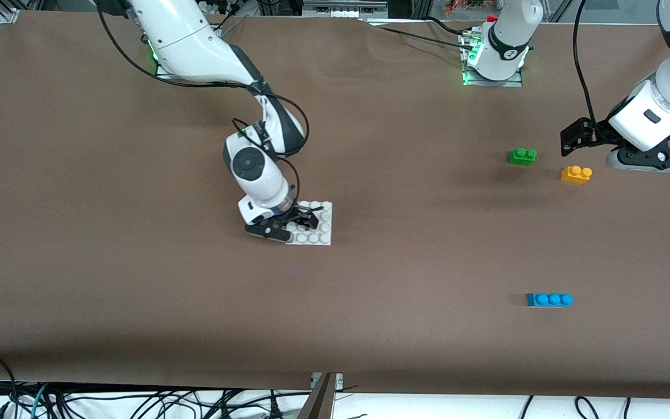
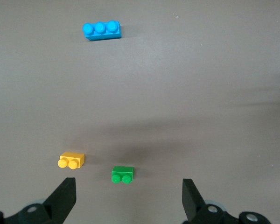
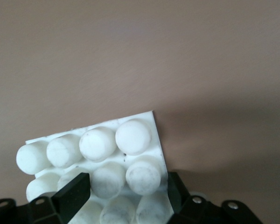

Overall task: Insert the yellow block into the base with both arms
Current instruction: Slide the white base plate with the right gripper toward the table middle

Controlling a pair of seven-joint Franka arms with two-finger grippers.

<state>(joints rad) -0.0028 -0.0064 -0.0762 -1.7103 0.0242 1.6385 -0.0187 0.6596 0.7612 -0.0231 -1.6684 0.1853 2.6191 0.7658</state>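
Note:
The yellow block point(image 1: 576, 174) lies on the table toward the left arm's end; it also shows in the left wrist view point(image 2: 71, 160). My left gripper point(image 1: 655, 164) hangs open and empty above the table beside it; in the left wrist view point(image 2: 128, 198) its fingers stand wide apart, with the block off to one side. The white studded base point(image 1: 320, 233) is being carried over mid-table. My right gripper point(image 1: 274, 231) has hold of its edge. In the right wrist view point(image 3: 123, 191) one finger sits among the base's point(image 3: 130, 135) studs and the other against its rim.
A green two-stud brick point(image 1: 522, 156) lies just beside the yellow block, toward the right arm's end; it also shows in the left wrist view point(image 2: 122, 174). A blue three-stud brick point(image 1: 549, 299) lies nearer the front camera and shows in the left wrist view point(image 2: 101, 30). Brown cloth covers the table.

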